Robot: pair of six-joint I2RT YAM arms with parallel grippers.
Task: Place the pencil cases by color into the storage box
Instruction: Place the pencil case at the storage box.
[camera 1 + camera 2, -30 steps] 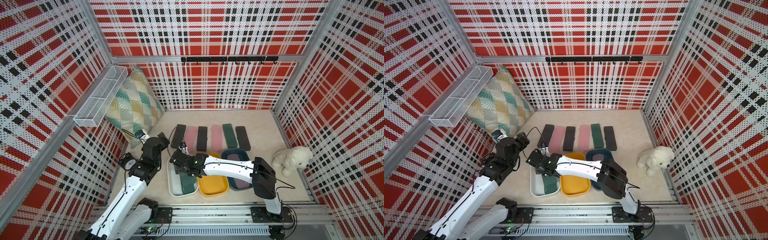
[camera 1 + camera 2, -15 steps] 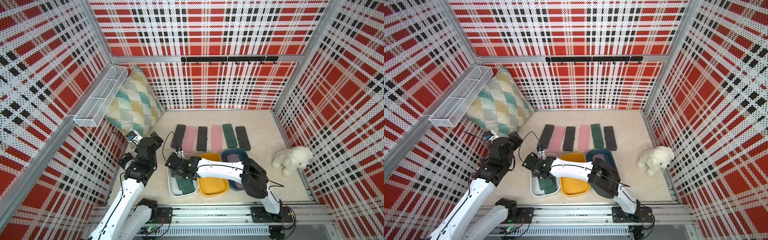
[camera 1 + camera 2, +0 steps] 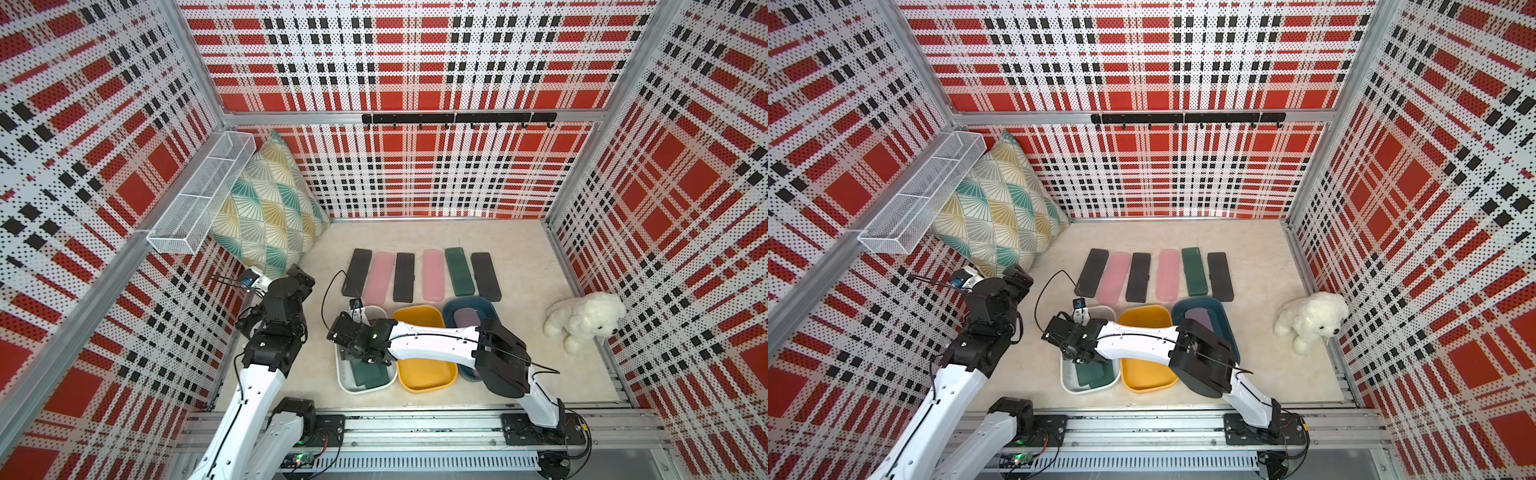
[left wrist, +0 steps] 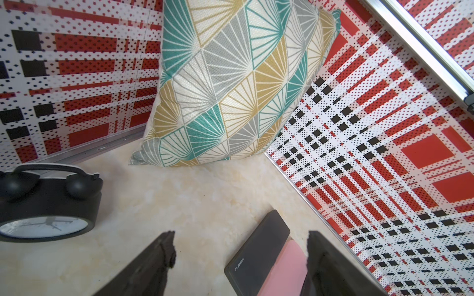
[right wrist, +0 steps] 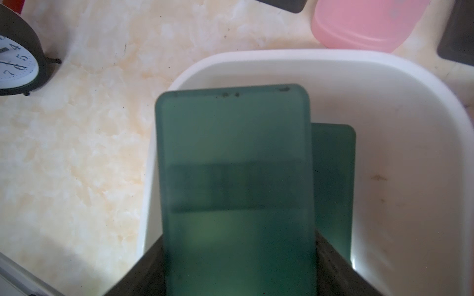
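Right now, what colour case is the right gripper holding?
Dark green case, best in right wrist view.

Six pencil cases (image 3: 404,277) lie flat, side by side, just beyond the tubs (image 3: 419,308): three black, two pink, one green. A dark green case (image 5: 236,179) overlaps another in the white tub (image 5: 307,55); a pink case (image 3: 467,320) lies in the blue tub (image 3: 469,300).

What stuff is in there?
white tub: one, white, leftmost
yellow tub: one, yellow, middle
blue tub: one, blue, rightmost
black pencil cases: three, black, table row
pink pencil cases: three, pink, two in row, one in blue tub
green pencil cases: three, green, one in row, two at white tub
cushion: one, patterned, left corner
basket: one, white, left wall
hook rail: one, black, back wall
toy dog: one, white, right side
alarm clock: one, black, on table
left gripper: one, black, open
right gripper: one, black, holding green pencil case
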